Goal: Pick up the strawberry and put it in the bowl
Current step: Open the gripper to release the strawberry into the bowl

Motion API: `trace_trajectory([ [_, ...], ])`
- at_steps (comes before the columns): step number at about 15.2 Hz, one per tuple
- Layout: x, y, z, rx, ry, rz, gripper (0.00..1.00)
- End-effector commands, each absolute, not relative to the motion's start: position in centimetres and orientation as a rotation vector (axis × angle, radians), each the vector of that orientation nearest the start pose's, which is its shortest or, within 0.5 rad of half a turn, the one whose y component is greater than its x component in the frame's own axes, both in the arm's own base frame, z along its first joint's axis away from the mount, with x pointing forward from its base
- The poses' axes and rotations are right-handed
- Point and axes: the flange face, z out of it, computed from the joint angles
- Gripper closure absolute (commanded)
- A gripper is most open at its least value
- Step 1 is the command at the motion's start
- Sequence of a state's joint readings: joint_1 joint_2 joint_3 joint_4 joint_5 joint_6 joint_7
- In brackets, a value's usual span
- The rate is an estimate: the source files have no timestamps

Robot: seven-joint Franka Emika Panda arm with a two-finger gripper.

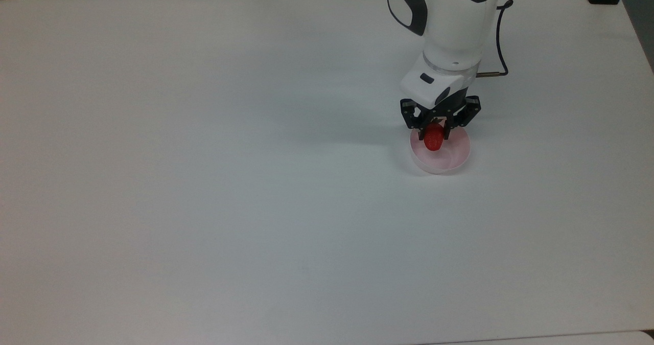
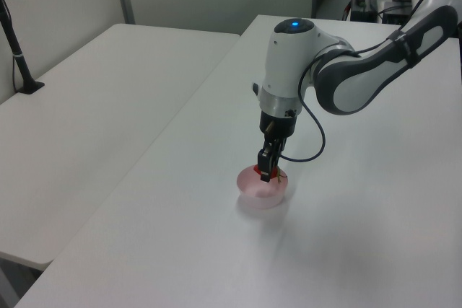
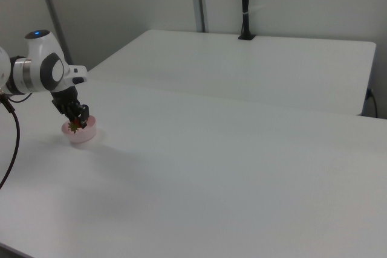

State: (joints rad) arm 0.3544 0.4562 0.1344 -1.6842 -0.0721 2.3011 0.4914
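Holding the strawberry (image 1: 433,139) (red) over the bowl (image 1: 452,161): the tool (image 1: 434,130).

tool (image 3: 77,120) clamps strawberry (image 3: 75,126) | over bowl (image 3: 81,135)

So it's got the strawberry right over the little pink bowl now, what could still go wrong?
Two things, I'd guess. The tool holds the strawberry over the top view's left part of the bowl, not its middle, so a release might bounce it off the rim. The bowl looks small and light, alone on the white table, so if the tool lowers further it could nudge or tip it.
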Motion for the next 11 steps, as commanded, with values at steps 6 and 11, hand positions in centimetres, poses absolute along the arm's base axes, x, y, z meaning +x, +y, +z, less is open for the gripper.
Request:
trace_trajectory([
  [6,61.6,31.6,36.6,-3.043,-0.074,-0.289,0.00],
  [11,61.9,27.8,44.5,-3.060,-0.082,-0.334,0.00],
])
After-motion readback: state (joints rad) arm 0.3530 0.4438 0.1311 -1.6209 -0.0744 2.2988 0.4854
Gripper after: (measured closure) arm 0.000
